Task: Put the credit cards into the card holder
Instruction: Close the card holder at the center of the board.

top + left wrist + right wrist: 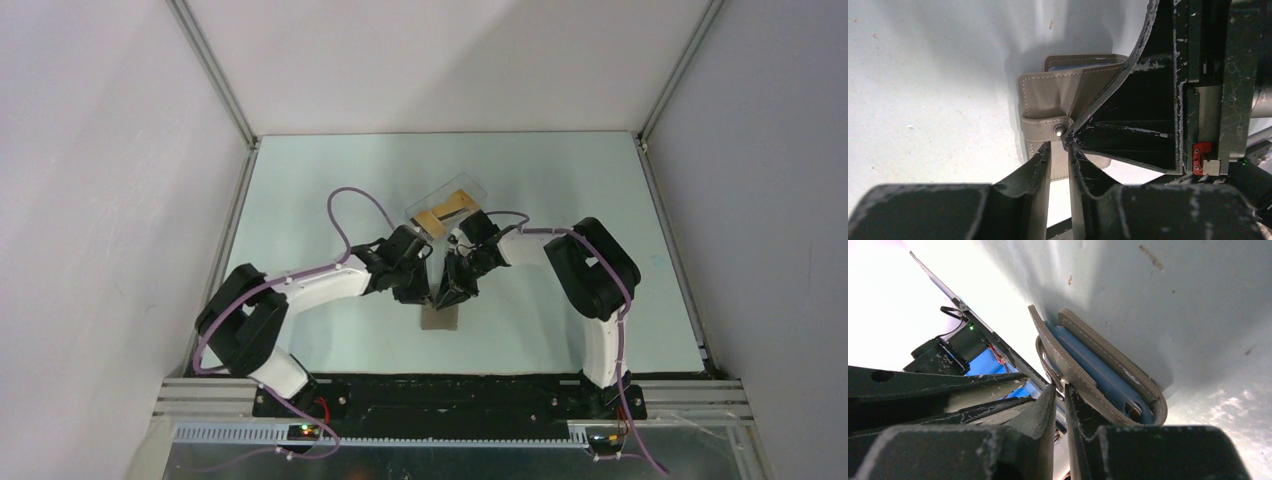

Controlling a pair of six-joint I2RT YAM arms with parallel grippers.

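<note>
At the centre of the table (560, 300), the left arm (300, 290) and right arm (590, 270) converge from opposite sides on one spot, equally near it. Beyond that spot, away from the bases, stands the clear box (475, 188). It holds the credit cards (445, 210), whose long axis runs diagonally and which neither arm is clearly closer to. The card holder (1048, 95) lies flat directly beneath both sets of fingertips, its covers slightly parted at one edge; its long axis is not readable, being partly covered. The left gripper (1060, 155) is at the holder's snap strap with a narrow gap, and whether it presses the material cannot be told. The right gripper (1061, 392) is pinched on the snap strap (1040, 125) beside the metal stud (1059, 131). By judgement, the next move is opening the holder, which turns on this opposed two-sided hold.
</note>
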